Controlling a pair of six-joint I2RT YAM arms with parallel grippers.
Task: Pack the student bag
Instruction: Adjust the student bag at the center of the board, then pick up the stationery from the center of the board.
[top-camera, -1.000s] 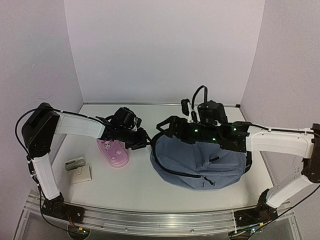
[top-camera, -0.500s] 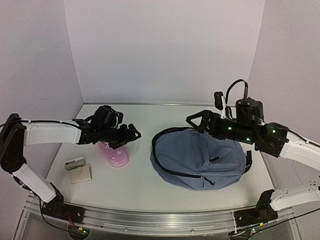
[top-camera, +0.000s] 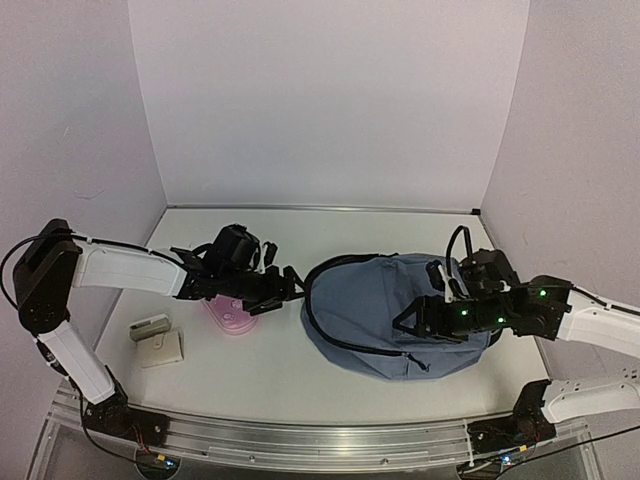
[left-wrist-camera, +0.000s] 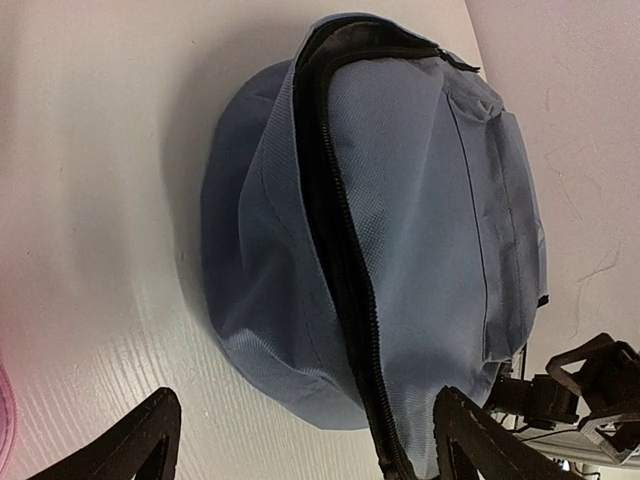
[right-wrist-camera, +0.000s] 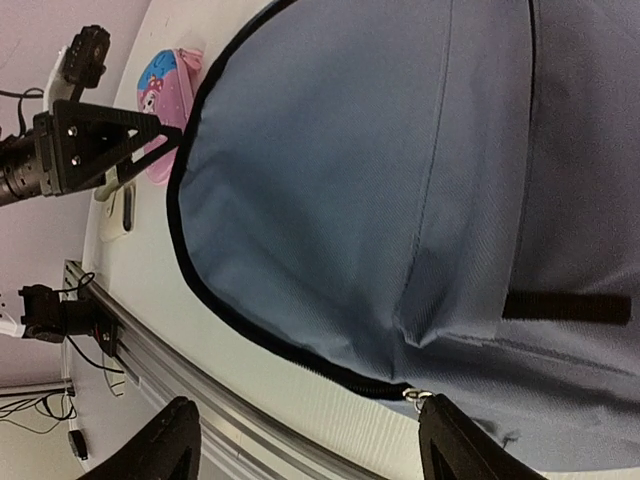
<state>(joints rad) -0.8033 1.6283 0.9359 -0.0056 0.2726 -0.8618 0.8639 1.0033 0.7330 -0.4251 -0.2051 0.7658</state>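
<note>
The student bag is a soft grey-blue all over, with a black zipper and a dark inside. The pencil case is pink, with a little cartoon picture in blue and pink. The table is white. The walls are pale purple. A small block is cream.

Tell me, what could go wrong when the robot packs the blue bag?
1. The student bag lies flat, its zipper opening only a narrow slit, so things may jam at the edge.
2. The pink pencil case sits under the left arm; a swing might knock it away.
3. Both jaws are open, holding nothing, so the soft bag could slide if pushed.
</note>
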